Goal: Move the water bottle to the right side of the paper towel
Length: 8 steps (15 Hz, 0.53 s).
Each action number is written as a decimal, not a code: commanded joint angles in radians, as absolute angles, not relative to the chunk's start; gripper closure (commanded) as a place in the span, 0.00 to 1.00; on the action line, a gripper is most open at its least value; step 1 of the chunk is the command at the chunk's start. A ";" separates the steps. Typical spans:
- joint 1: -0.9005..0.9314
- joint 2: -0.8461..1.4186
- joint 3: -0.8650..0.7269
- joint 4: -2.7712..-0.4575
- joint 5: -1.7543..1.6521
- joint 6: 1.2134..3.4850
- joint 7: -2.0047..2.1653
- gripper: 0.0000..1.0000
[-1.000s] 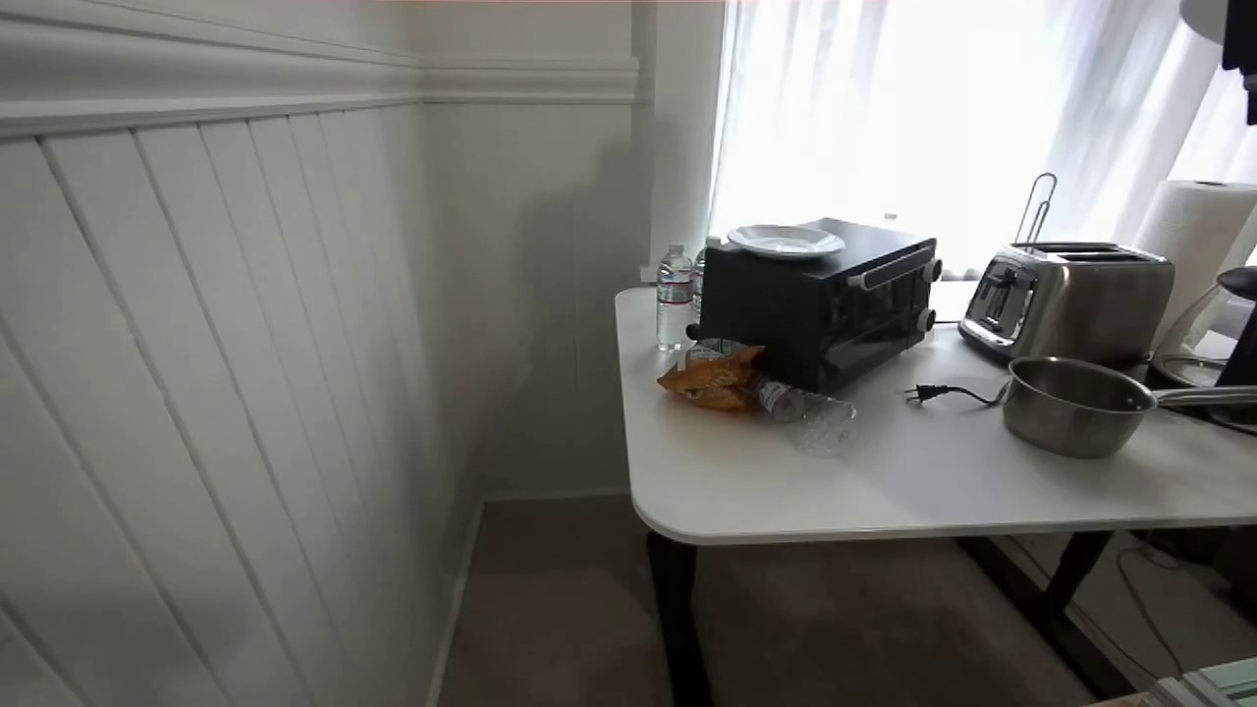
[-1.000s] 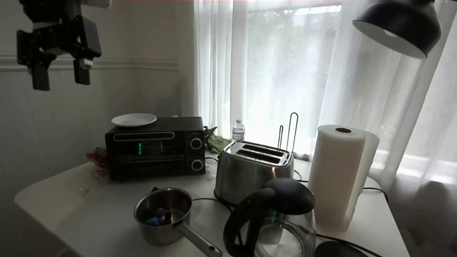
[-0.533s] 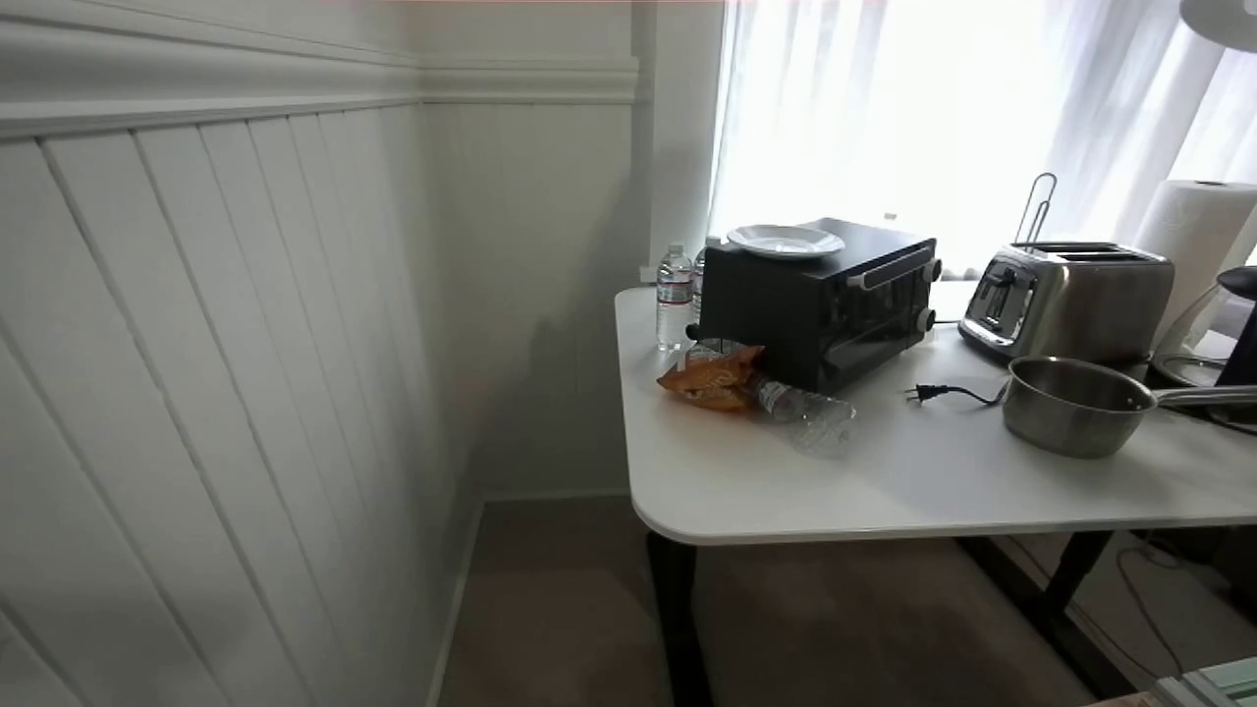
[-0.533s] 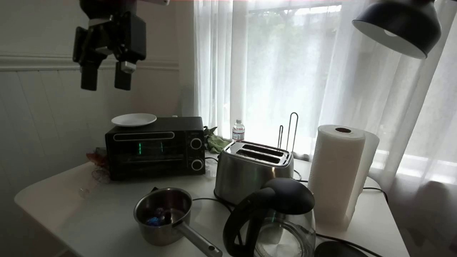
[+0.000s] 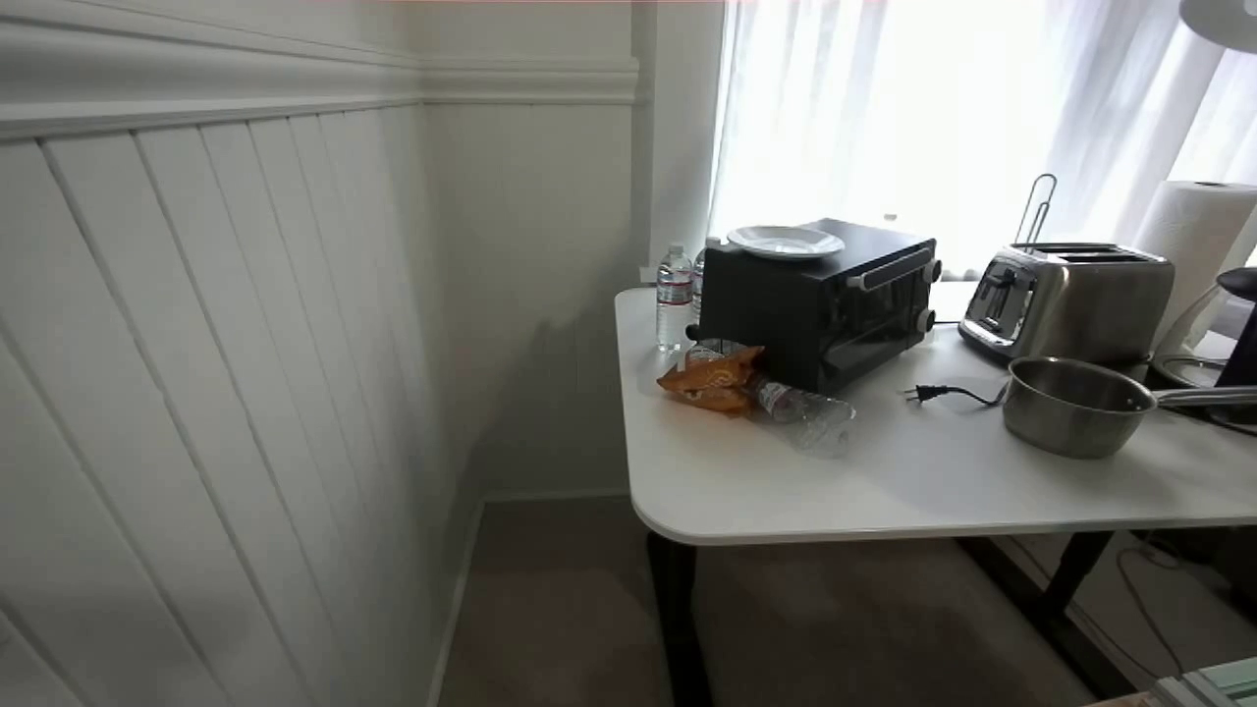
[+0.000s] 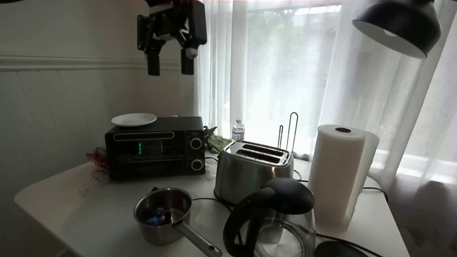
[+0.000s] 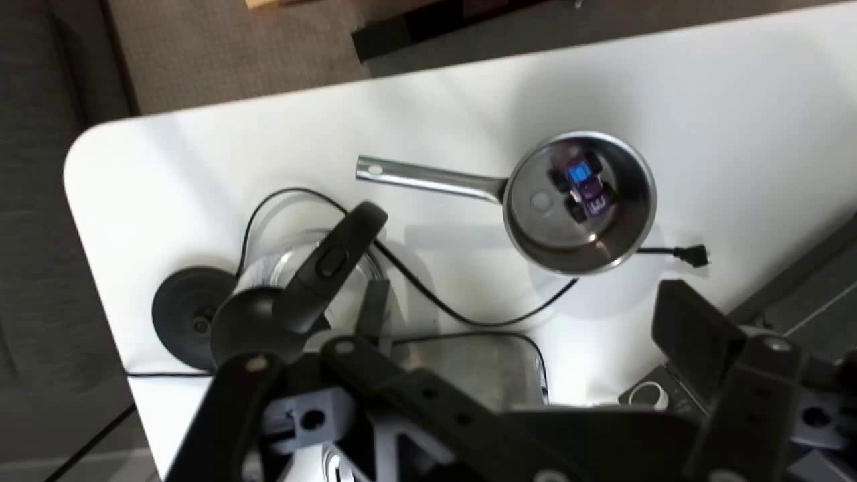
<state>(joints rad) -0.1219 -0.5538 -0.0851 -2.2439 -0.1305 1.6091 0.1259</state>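
Note:
A clear water bottle [image 6: 238, 131] with a red and white label stands upright by the window, behind the silver toaster [image 6: 255, 171]; its lower part is hidden. More water bottles [image 5: 675, 299] stand beside the black oven in an exterior view. The paper towel [image 6: 335, 175] is a tall white roll standing right of the toaster, and it shows partly at the edge of an exterior view [image 5: 1193, 241]. My gripper [image 6: 170, 67] is open and empty, high above the oven's right end. In the wrist view its fingers [image 7: 529, 301] are wide apart; neither bottle nor roll is clearly seen there.
The black toaster oven [image 6: 155, 150] carries a white plate [image 6: 134, 120]. A saucepan [image 6: 162, 214] holding a toy car and a glass kettle [image 6: 282, 221] stand in front of the toaster. A crumpled clear bottle [image 5: 810, 417] lies by an orange bag [image 5: 712, 381]. A lamp [image 6: 400, 28] hangs upper right.
In an exterior view my gripper has swept from the far left to the right and a little up, to above the oven's right end. It stays open. The objects on the table have not moved.

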 commanded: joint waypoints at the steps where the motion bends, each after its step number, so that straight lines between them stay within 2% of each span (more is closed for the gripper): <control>1: -0.102 -0.454 -0.061 -2.144 -0.152 1.713 0.091 0.00; 8: -0.076 -0.217 -0.026 -1.970 -0.126 1.936 0.155 0.00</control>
<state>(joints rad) -0.0772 -0.3240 -0.0313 -2.0684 -0.1318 1.8859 0.1205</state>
